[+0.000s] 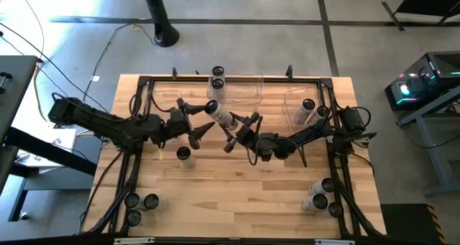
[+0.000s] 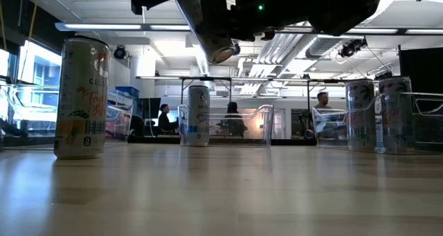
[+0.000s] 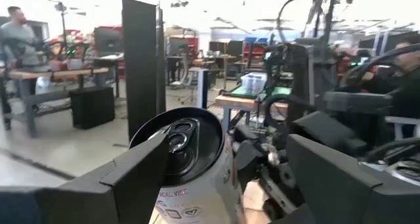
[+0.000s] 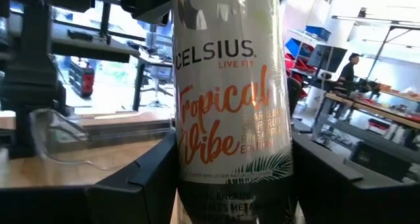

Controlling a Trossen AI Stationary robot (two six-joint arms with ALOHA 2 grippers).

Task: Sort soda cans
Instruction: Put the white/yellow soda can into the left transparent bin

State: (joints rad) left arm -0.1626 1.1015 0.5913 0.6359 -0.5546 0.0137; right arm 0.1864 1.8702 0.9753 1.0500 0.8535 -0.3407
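Silvery and white, one soda can (image 1: 221,114) hangs in the air over the middle of the table (image 1: 237,202), a little toward 12 o'clock. Only the right claw holds it. The left claw (image 1: 205,113) is open around the end with the dark top, and the right claw (image 1: 233,126) is clamped on the other end. The can is tilted (in the low view it leans with one end pointing down).

This looks like a hand-over from one arm to the other. To do it well, one claw should keep a firm squeeze until the other claw really has the can. Only then should the first claw open and back away in a straight line. The can should stay high, because another can (image 1: 184,154) stands on the table just below, near 7 o'clock from the held one.

The clear bin (image 1: 248,90) at 12 o'clock has two cans (image 1: 217,78) at its edge. The clear bin (image 1: 295,105) at 2 o'clock holds more cans (image 1: 309,110). More cans wait at the 7 o'clock corner (image 1: 140,205) and at the 5 o'clock corner (image 1: 323,195).

The left claw is about to close. Some things are hard to see. The arms cover part of the held can from above. The cans are too small from above to read, so I cannot tell which bin this one belongs in.
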